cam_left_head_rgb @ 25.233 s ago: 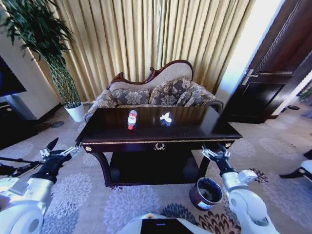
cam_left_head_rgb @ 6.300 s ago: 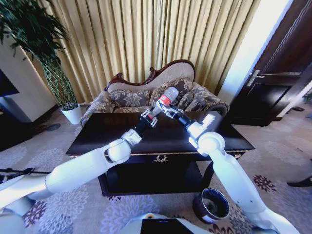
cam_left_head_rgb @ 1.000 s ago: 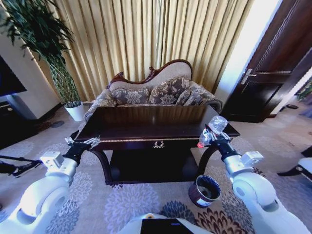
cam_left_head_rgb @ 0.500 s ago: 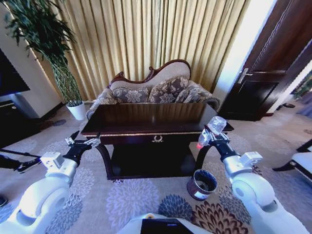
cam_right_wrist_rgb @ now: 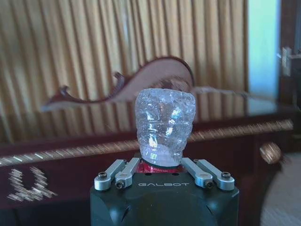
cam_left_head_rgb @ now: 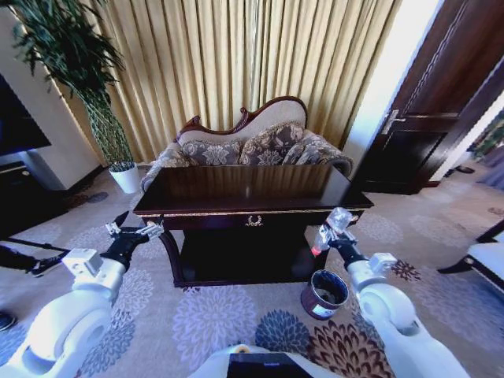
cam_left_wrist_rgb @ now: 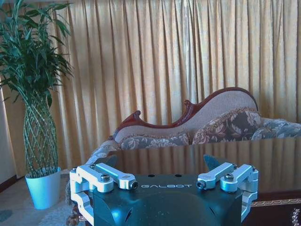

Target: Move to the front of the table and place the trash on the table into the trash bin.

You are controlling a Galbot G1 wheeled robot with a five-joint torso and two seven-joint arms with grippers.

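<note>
At lower right, the bottle [cam_left_head_rgb: 331, 227] is gripped, tilted cap-down, by the closed right hand [cam_left_head_rgb: 329, 238] just above the bin [cam_left_head_rgb: 324, 294].

The clear plastic bottle [cam_left_head_rgb: 331, 228] with its red cap hangs tilted in the right claw [cam_left_head_rgb: 328, 234], off the front right corner of the dark glossy counter [cam_left_head_rgb: 244, 185]. The round dark trash bin [cam_left_head_rgb: 322, 294] stands on the carpet just below it.
</note>
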